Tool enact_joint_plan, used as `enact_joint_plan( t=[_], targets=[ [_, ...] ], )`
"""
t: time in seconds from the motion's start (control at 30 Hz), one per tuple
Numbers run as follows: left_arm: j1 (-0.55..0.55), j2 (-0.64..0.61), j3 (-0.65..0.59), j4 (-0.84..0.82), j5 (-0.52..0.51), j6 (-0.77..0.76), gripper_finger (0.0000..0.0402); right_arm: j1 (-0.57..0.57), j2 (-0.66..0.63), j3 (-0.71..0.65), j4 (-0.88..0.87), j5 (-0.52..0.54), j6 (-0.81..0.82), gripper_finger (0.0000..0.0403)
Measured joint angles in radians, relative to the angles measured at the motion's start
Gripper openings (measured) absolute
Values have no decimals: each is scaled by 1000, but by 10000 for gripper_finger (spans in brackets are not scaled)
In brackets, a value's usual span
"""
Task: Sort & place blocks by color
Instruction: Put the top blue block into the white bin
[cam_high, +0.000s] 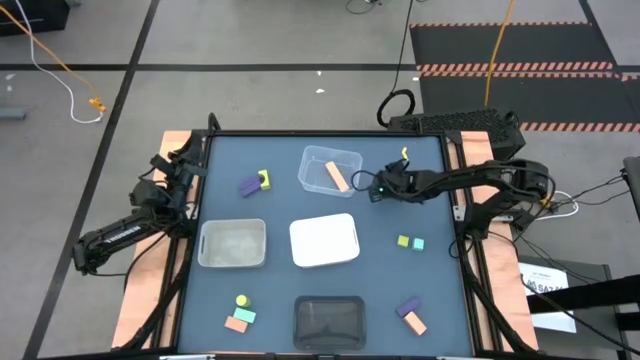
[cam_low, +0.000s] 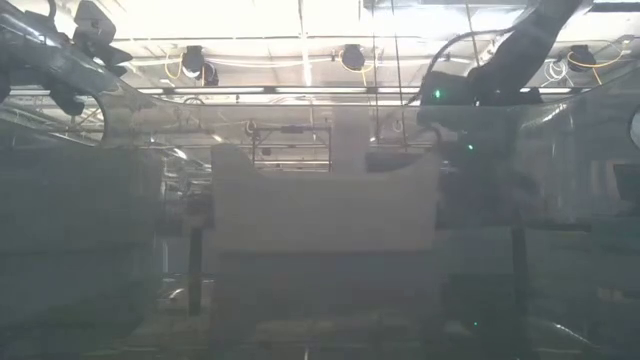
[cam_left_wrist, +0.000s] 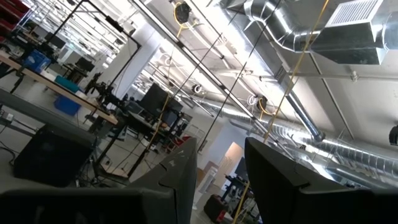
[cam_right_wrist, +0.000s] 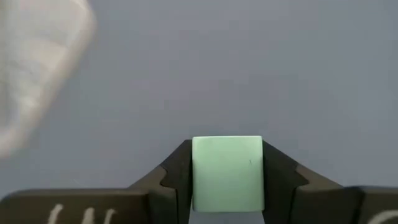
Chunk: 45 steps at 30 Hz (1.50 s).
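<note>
My right gripper (cam_high: 373, 192) reaches in from the table's right, just right of the clear bin (cam_high: 330, 158), and is shut on a mint-teal cube (cam_right_wrist: 227, 171). An orange bar (cam_high: 337, 177) lies in that bin. Other blocks lie loose on the blue table: a purple and a yellow-green one (cam_high: 255, 183) at the far left, a yellow-green and a teal cube (cam_high: 410, 242) at the right, a purple and an orange one (cam_high: 410, 315) near right, and three (cam_high: 240, 314) near left. My left gripper (cam_left_wrist: 221, 180) waits open at the far left edge (cam_high: 175, 165), pointing up. My right gripper pinches the mint-teal cube by two opposite sides (cam_right_wrist: 196, 180) between its two fingers. The fingers slant down onto it from the table's right side. Whether the cube rests on the table or hangs clear, I cannot tell.
A frosted bin (cam_high: 232, 243) and a white bin (cam_high: 324, 240) stand mid-table, and a dark bin (cam_high: 328, 320) stands at the near edge. Bare blue table (cam_high: 420, 200) lies around my right gripper. A yellow piece (cam_high: 405, 153) shows by the far right.
</note>
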Motion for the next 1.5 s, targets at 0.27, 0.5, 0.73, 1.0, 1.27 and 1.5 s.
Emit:
enact_joint_plan(
  t=[0.27, 0.5, 0.73, 1.0, 1.27, 1.5],
  targets=[
    [0, 0, 0, 0, 0, 0, 136, 40, -89, 0, 456, 36, -244, 112],
    [0, 0, 0, 0, 0, 0, 136, 128, -97, 1, 962, -151, -589, 112],
    [0, 0, 0, 0, 0, 0, 136, 230, -97, 1, 1082, -232, -784, 112],
    [0, 0, 0, 0, 0, 0, 136, 308, -96, 1, 1081, -234, -874, 112],
    [0, 0, 0, 0, 0, 0, 136, 343, -96, 1, 1081, -309, -907, 112],
    [0, 0, 0, 2, 0, 0, 136, 374, -96, 1, 1047, -308, -880, 112]
  ],
)
